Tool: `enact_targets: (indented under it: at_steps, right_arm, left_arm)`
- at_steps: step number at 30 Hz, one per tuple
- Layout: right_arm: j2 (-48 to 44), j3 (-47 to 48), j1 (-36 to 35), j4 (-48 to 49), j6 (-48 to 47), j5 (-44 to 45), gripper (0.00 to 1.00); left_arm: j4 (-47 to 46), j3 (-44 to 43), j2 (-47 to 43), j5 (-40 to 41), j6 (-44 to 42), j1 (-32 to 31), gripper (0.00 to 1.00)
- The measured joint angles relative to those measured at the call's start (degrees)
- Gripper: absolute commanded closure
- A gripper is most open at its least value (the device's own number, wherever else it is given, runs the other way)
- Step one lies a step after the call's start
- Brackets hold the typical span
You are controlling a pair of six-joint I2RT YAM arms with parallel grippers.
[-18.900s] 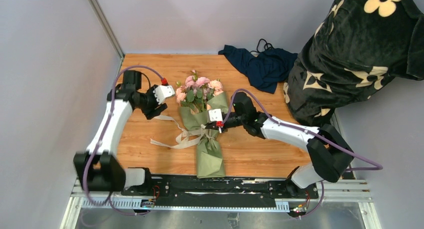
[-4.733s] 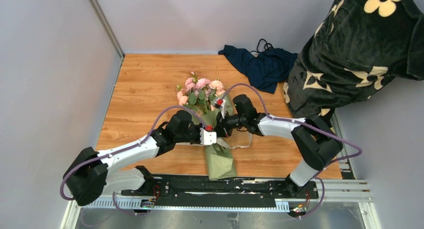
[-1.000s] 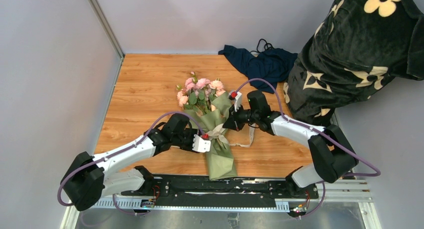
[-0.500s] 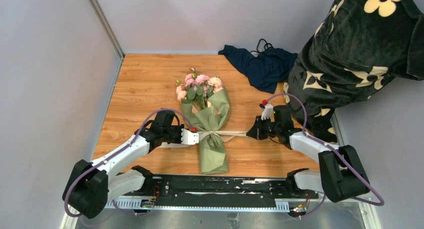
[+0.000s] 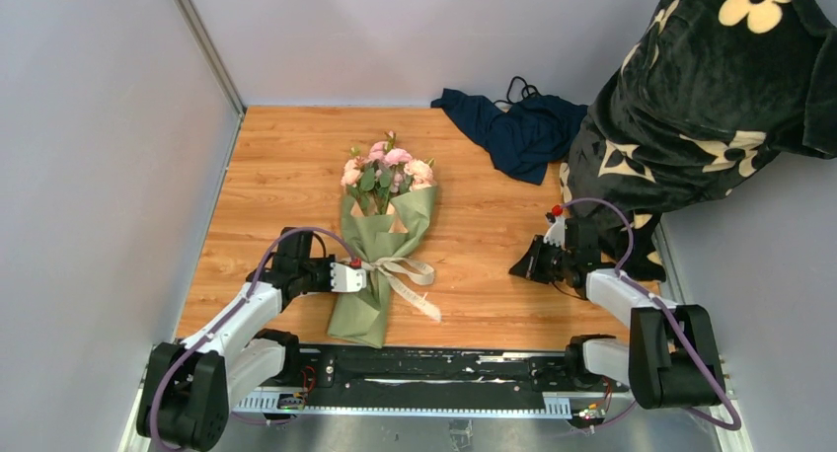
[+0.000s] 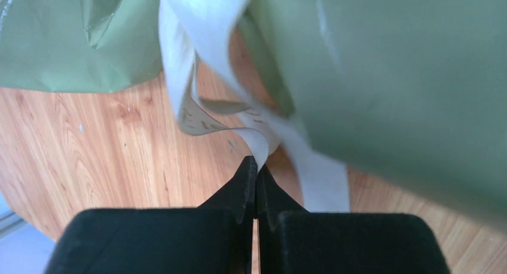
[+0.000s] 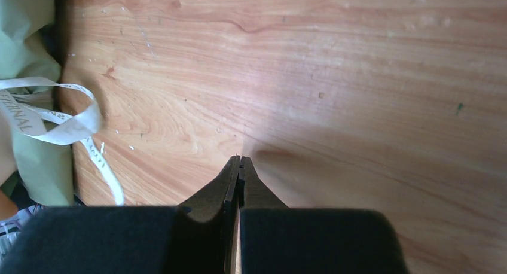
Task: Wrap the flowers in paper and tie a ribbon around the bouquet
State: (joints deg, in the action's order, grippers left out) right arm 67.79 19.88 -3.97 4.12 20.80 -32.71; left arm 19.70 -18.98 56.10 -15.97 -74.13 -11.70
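My left hand (image 6: pixel 256 169) pinches the limp, slippery-looking ribbon (image 6: pixel 179 88) beside the bouquet (image 5: pixel 380 245); right hand (image 7: pixel 238 166) is closed, empty. The paper (image 6: pixel 388 76) looks crushable, so I'd grip ribbon tails.

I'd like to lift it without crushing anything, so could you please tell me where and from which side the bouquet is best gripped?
Grip the bouquet at its narrow waist, where the ribbon cinches the paper; it is probably the slimmest, firmest part. Come from above, fingers across the width, since it lies flat on the table with the pink blooms at the far end.
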Motion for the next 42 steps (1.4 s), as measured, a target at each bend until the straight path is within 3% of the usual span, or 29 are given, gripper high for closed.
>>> enact_targets:
  at_steps: [5,6,8,9,10,11,14,16,22,25,30,32,35,36,42]
  right_arm:
    - [-0.5,-0.2,0.2,-1.8,-0.2,1.1,1.0]
    - [-0.4,-0.2,0.2,-1.8,-0.5,1.1,0.96]
    - [-0.1,0.2,-1.0,-2.3,-1.6,0.9,0.71]
    - [0.1,0.8,-2.4,-2.5,-2.6,0.7,0.51]
    - [0.4,2.2,-5.8,-3.0,-4.3,0.5,0.38]
    - [0.7,3.9,-10.1,-3.0,-6.5,0.4,0.34]
    - [1.7,10.0,-24.6,2.0,-15.7,-0.8,0.29]
    - [4.7,13.1,-30.4,7.4,-21.4,-2.4,0.28]
    - [26.2,29.2,-37.2,8.5,-37.5,-8.5,0.27]
    - [31.4,33.2,-39.5,6.3,-41.7,-9.3,0.27]
    - [36.3,35.8,-40.8,5.2,-44.2,-7.2,0.36]
    - [37.5,35.2,-40.9,5.6,-44.3,-6.6,0.46]
    - [37.6,34.2,-41.2,7.4,-45.0,-6.8,0.91]
    - [37.6,34.0,-41.5,7.3,-45.0,-6.8,0.99]
    - [34.4,31.1,-42.1,5.3,-44.3,-4.5,1.0]
  left_arm:
    - [1.2,0.1,-0.7,0.7,-2.5,1.9,1.0]
    - [2.0,0.0,-1.1,0.3,-2.7,1.9,1.0]
    - [3.1,-0.2,-1.5,-0.5,-2.6,2.0,1.0]
    - [3.5,-0.3,-1.5,-0.8,-2.6,2.0,1.0]
    - [3.7,-0.4,-1.5,-1.0,-2.4,2.0,1.0]
    - [4.0,-0.5,-1.5,-1.2,-2.2,2.0,1.0]
    - [4.2,-0.6,-1.5,-1.7,-2.0,2.0,1.0]
    - [4.3,-0.7,-1.5,-1.8,-1.8,2.0,1.0]
    - [4.3,-2.0,-1.9,-1.9,-1.8,2.1,1.0]
    - [4.4,-2.0,-1.9,-2.0,-1.9,2.1,1.0]
    - [4.4,-2.0,-2.0,-2.0,-1.9,2.1,1.0]
    - [4.4,-2.0,-2.3,-2.0,-1.7,2.1,1.0]
    - [4.2,-2.0,-2.4,-1.9,-1.0,2.1,1.0]
    - [4.1,-2.0,-2.4,-1.8,-0.9,2.1,1.0]
    - [1.4,-1.9,-2.0,0.5,-1.3,3.2,1.0]
